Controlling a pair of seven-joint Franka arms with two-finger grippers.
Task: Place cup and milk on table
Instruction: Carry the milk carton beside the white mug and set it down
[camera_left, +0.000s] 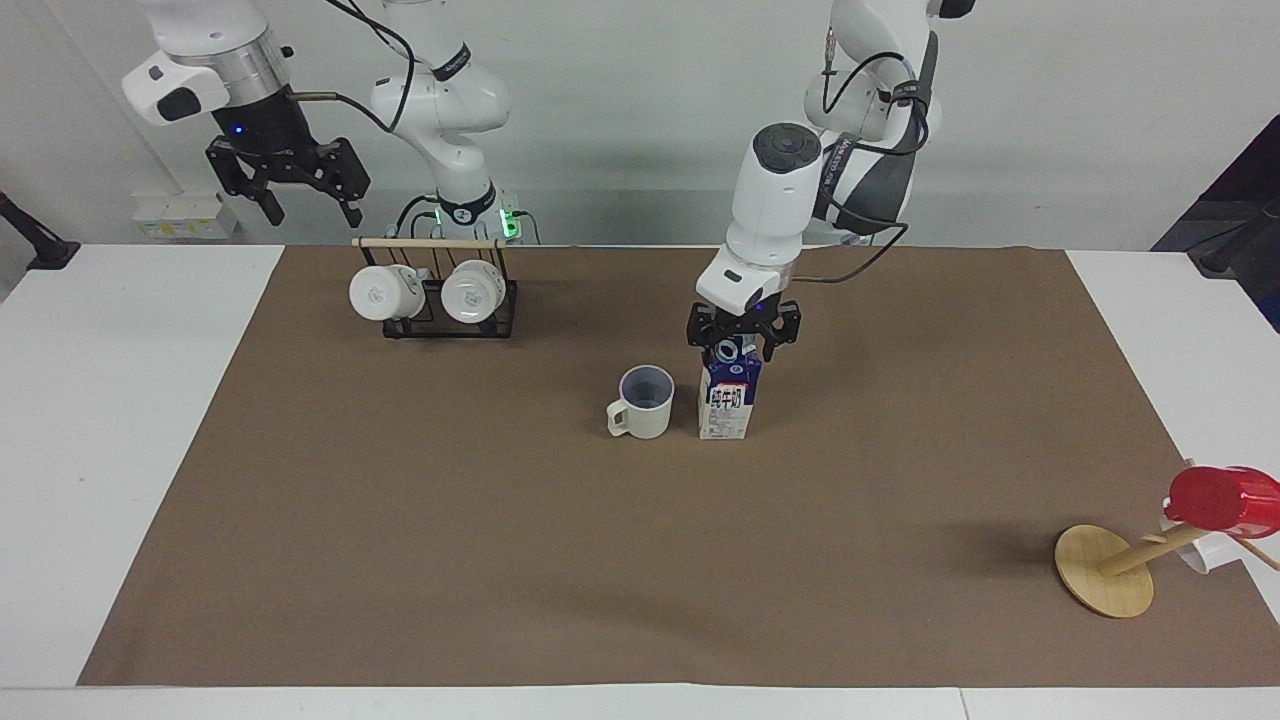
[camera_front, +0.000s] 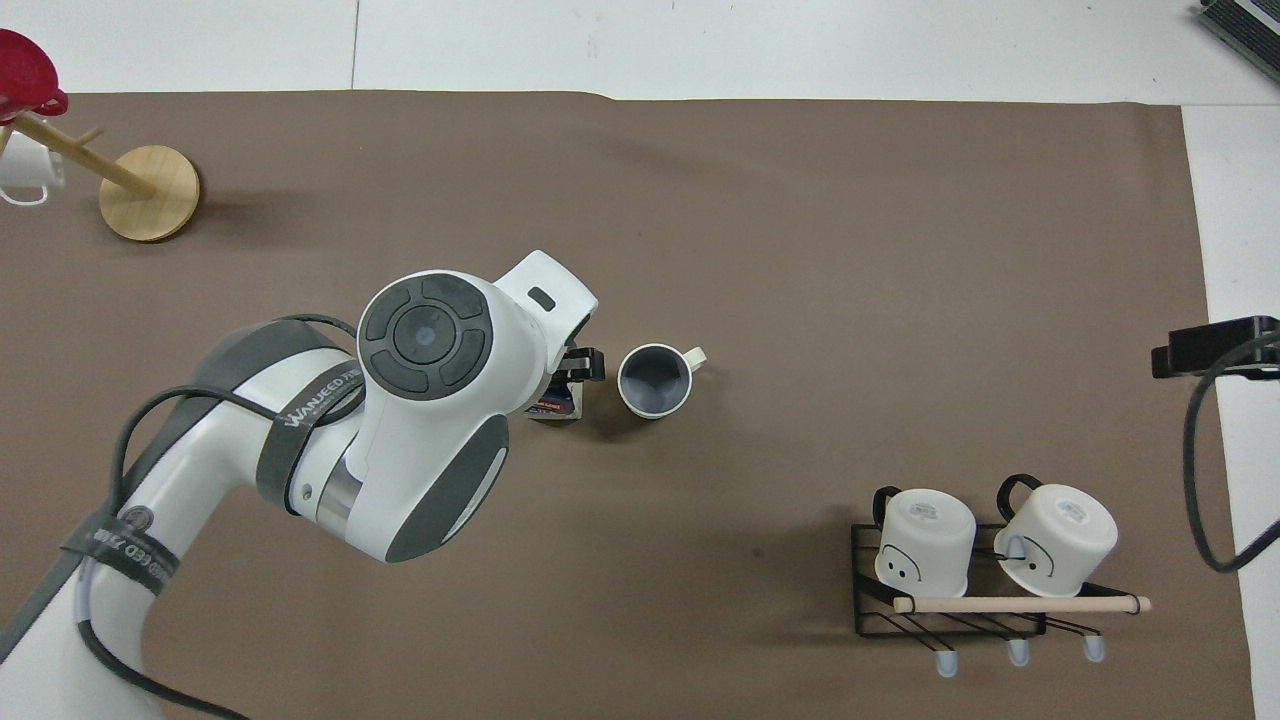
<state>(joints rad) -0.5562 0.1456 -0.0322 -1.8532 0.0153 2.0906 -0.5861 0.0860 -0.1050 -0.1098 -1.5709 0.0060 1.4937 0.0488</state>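
Observation:
The cream-white cup (camera_left: 640, 402) stands upright on the brown mat of the table (camera_left: 600, 560), handle toward the right arm's end; it also shows in the overhead view (camera_front: 655, 380). The milk carton (camera_left: 728, 405) stands upright on the mat right beside it, toward the left arm's end, mostly hidden under the arm in the overhead view (camera_front: 557, 405). My left gripper (camera_left: 742, 345) is at the carton's top, fingers spread apart on either side of the gable. My right gripper (camera_left: 288, 185) waits open and empty, raised over the right arm's end of the table.
A black wire rack (camera_left: 435, 295) with two white mugs stands nearer to the robots, toward the right arm's end. A wooden peg stand (camera_left: 1105, 570) carrying a red cup (camera_left: 1215, 498) stands at the mat's corner, farther from the robots, at the left arm's end.

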